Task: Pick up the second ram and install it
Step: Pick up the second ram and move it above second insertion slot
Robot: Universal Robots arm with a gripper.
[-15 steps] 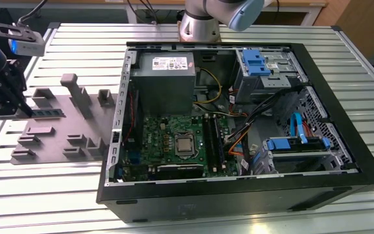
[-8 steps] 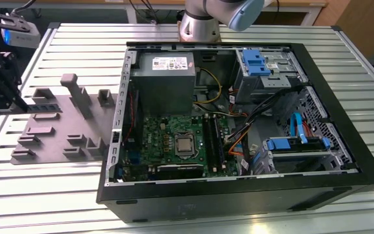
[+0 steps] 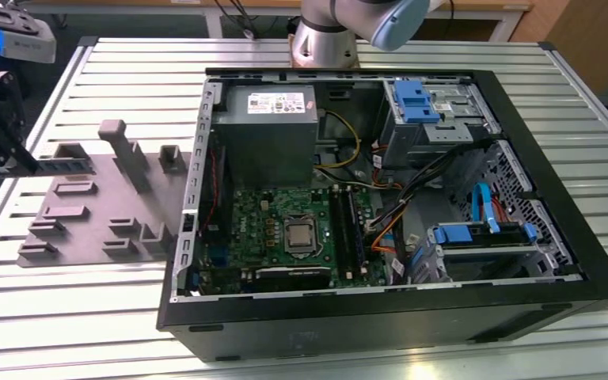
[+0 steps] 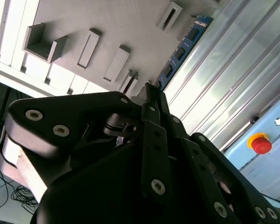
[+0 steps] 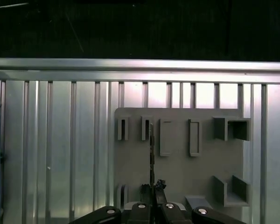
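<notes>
Ram (image 3: 66,166) sits clamped between the closed fingers of the gripper (image 3: 28,165), at the exterior view's left, well apart from the open case (image 3: 389,317). The stick is held by one end, level and on edge. It reaches from the fingertips toward the exterior view's right, over the left edge of the grey tray (image 3: 93,229). Whether it touches the tray I cannot tell.

In the second wrist view the ram (image 4: 183,49) shows as a long blue strip with dark chips. It runs out from the gripper (image 4: 151,91) in line with the edge of the tray (image 4: 130,23), beside the ribbed metal table (image 4: 224,84).

In the first wrist view the ram (image 5: 151,149) is seen edge-on as a thin dark line. It runs out from the gripper (image 5: 152,186) across the tray (image 5: 177,172), just beside one of its narrow slots.

The case lies on its side on the table (image 3: 124,79), to the right of the tray in the exterior view, with the motherboard (image 3: 272,222) bare inside.
</notes>
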